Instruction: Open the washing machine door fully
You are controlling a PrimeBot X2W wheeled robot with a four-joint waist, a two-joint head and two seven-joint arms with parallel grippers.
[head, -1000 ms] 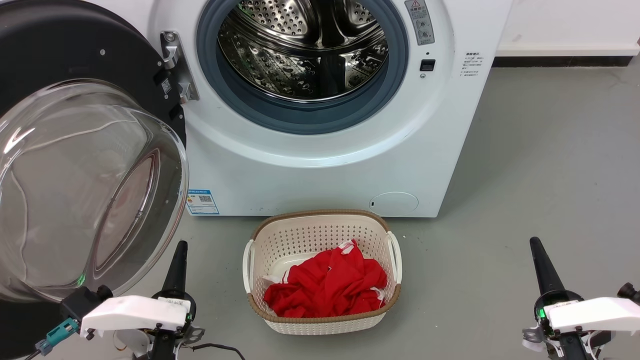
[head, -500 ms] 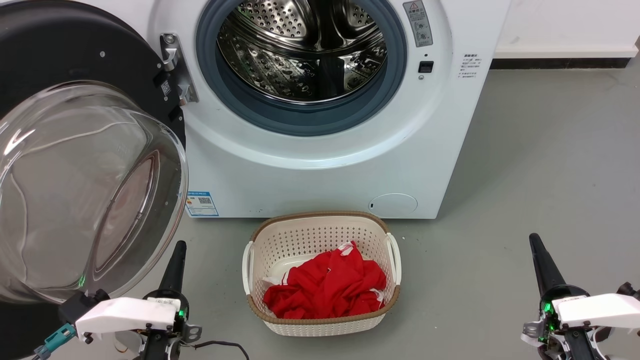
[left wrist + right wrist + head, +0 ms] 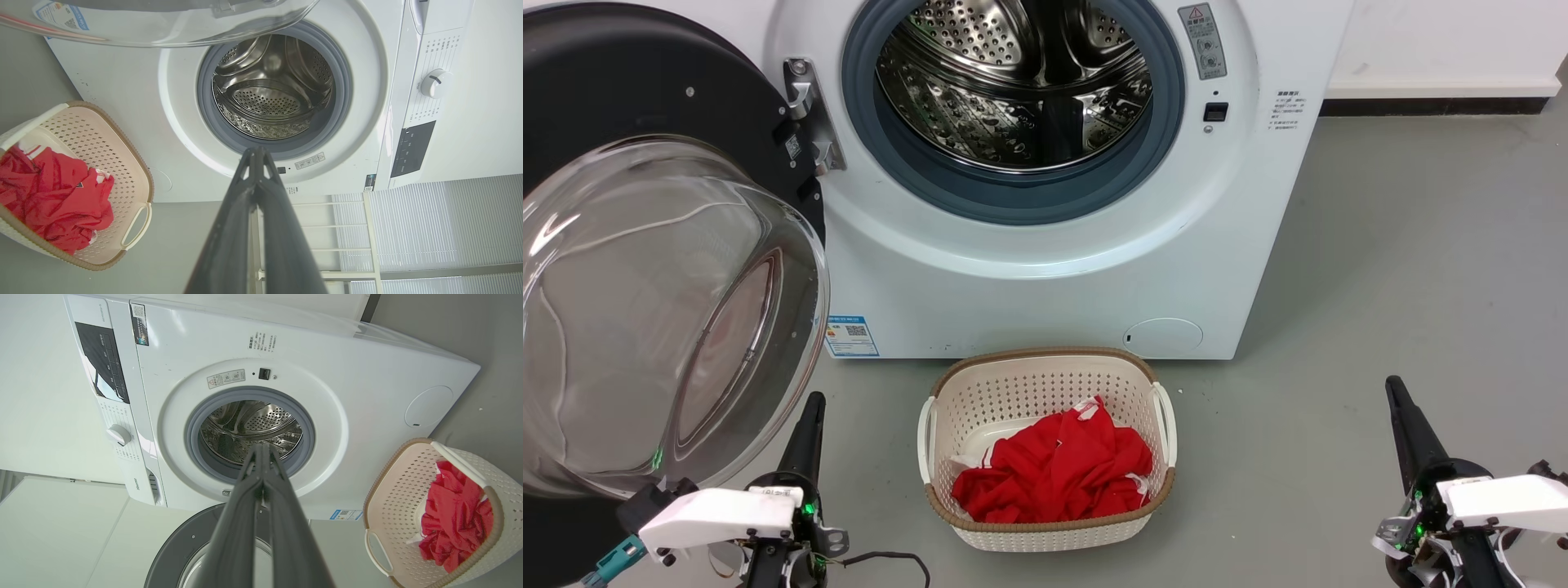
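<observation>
With the door (image 3: 645, 310) swung wide to the left of the machine (image 3: 1045, 278), we hold the left gripper (image 3: 813, 400) and right gripper (image 3: 1391, 382) low, fingers pressed together and empty, since we judge no push remains.

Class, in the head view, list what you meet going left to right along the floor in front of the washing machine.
left gripper → laundry basket holding red clothes → right gripper
</observation>
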